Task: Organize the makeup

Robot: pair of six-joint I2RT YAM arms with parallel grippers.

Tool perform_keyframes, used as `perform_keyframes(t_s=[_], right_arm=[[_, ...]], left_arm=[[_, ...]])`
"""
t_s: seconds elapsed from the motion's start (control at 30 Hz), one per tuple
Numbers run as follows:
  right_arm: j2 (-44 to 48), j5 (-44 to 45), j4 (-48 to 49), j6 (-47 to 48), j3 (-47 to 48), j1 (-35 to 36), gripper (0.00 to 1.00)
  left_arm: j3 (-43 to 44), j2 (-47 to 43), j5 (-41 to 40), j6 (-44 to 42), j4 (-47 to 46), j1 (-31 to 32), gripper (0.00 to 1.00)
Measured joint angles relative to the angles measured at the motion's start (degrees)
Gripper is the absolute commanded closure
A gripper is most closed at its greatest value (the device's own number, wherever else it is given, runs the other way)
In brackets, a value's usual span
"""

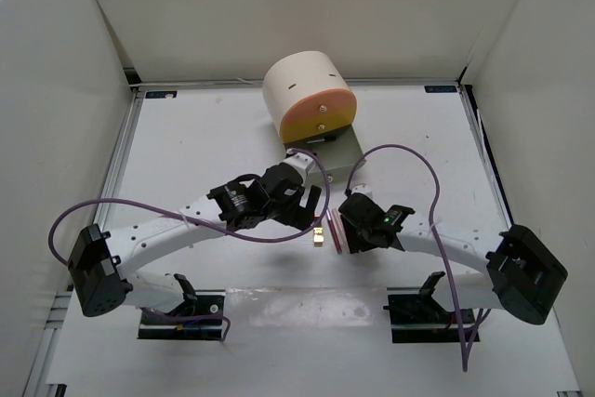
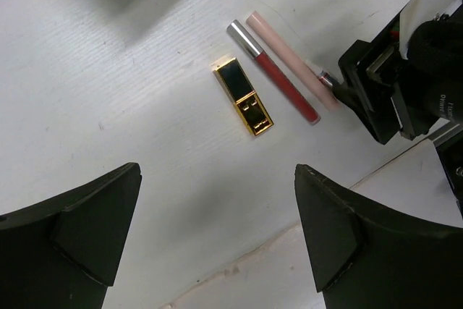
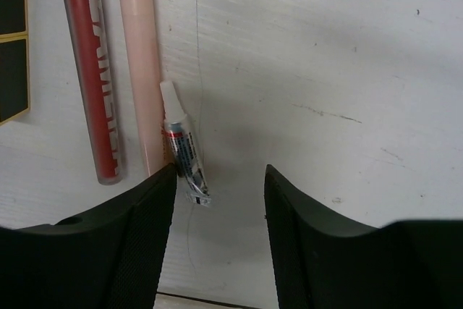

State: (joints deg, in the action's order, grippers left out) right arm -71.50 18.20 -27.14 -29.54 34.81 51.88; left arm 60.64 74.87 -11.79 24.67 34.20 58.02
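Plastic with a foil tail, I'd judge, for the small tube lying between the fingers of my right gripper. It looks light, soft enough to dent, and so thin that it could roll or squirt sideways under a pinch. My fingers stand apart, far wider than the tube, which lies close by the left one; I cannot tell whether they touch. I would take it across the middle of its body, below the cap, with a gentle squeeze. It has a white cap, a grey label with blue and red print, and a flat crimped end.

All the makeup lies to the right of the gold case. The small tube is farthest from the case. Just beside it, toward the case, lies the pink stick: long, round, smooth and stiff, likely slippery, so best gripped mid-length. Between that and the case sits the red gloss tube, clear-walled with a silver cap, light and rigid. The case itself is hard, with black panels and flat sides that should hold well.

My left gripper hovers near the case, fingers wide apart and empty. Well beyond the case stands the cream box.
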Motion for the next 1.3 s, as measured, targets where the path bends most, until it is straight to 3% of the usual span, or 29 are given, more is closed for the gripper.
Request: perform_keyframes(t_s=[0.13,0.37,0.53,0.7,0.93,0.97,1.07,1.13,1.3], right_arm=[[-2.1,0.0,1.5,0.2,-0.1,0.0,0.68],[-2.7,-0.4,3.8,-0.2,-0.1,0.0,0.93],[0.5,1.2,2.3,0.0,0.6,-0.1,0.94],[4.6,4.2,0.6,3.1,9.4,-3.0,0.91],[-1.4,2.3,13.5,10.3,21.6,-10.4,0.91],[-3.5,1.8,15.3,10.8,22.9,-11.1,0.9],[-11.0,0.1,18.1,12.0,26.8,-13.2,0.57],[-14.9,-0.4,18.5,12.3,28.6,-13.9,0.29],[-14.3,-0.4,17.9,13.0,28.2,-13.9,0.17]], left_arm=[[-0.2,-0.1,-0.4,1.9,0.7,0.2,0.02],[-0.2,-0.4,-1.3,3.0,1.9,0.2,0.02],[-0.5,-0.4,-1.2,3.0,2.7,0.3,0.02],[-3.1,-0.5,0.1,3.0,2.1,0.2,0.02],[-4.0,1.1,4.5,4.1,-1.7,0.3,0.02],[-4.0,1.5,5.0,4.4,-2.4,0.4,0.02],[-4.0,3.1,5.4,5.4,-3.7,0.9,0.02],[-4.0,4.4,5.3,6.1,-4.0,1.5,0.02],[-4.0,8.5,4.7,7.7,-4.9,3.7,0.02]])
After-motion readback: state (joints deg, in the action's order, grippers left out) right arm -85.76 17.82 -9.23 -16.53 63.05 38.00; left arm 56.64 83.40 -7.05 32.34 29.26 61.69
